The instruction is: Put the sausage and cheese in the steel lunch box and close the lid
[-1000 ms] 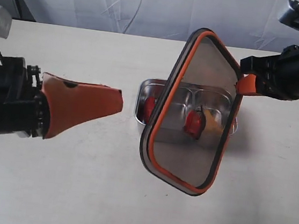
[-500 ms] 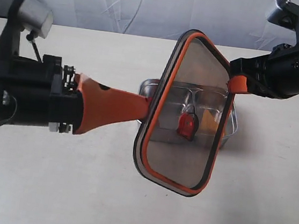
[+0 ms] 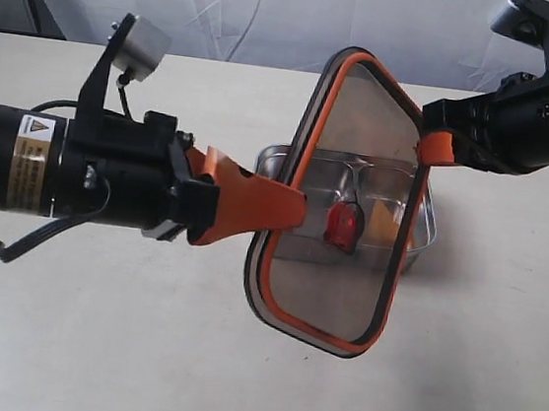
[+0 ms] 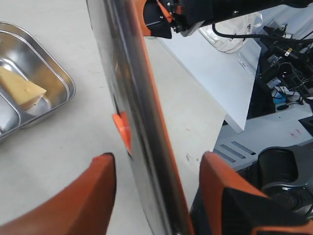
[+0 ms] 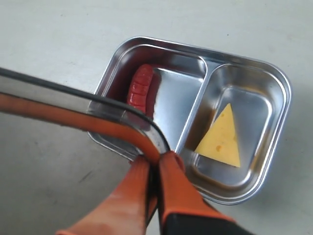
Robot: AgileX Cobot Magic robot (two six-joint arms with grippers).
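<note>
So the right tool [image 5: 154, 164] is pinched onto one corner of the lid [image 3: 344, 204] and holds it up off the counter [image 3: 139, 349], tilted close to upright, right in front of the steel lunch box [image 5: 177, 105] as the exterior view sees it. The orange seal rim faces that camera, and the little red valve [image 3: 344, 225] sits mid-panel. The left tool [image 4: 157, 169] is spread wide with the lid's opposite long edge sitting between its two orange fingers [image 4: 98, 196]; neither one looks like it's touching. The box is open on the counter, with the sausage [image 5: 141, 88] lying in one compartment and the cheese [image 5: 222, 132] flat in the other.
</note>
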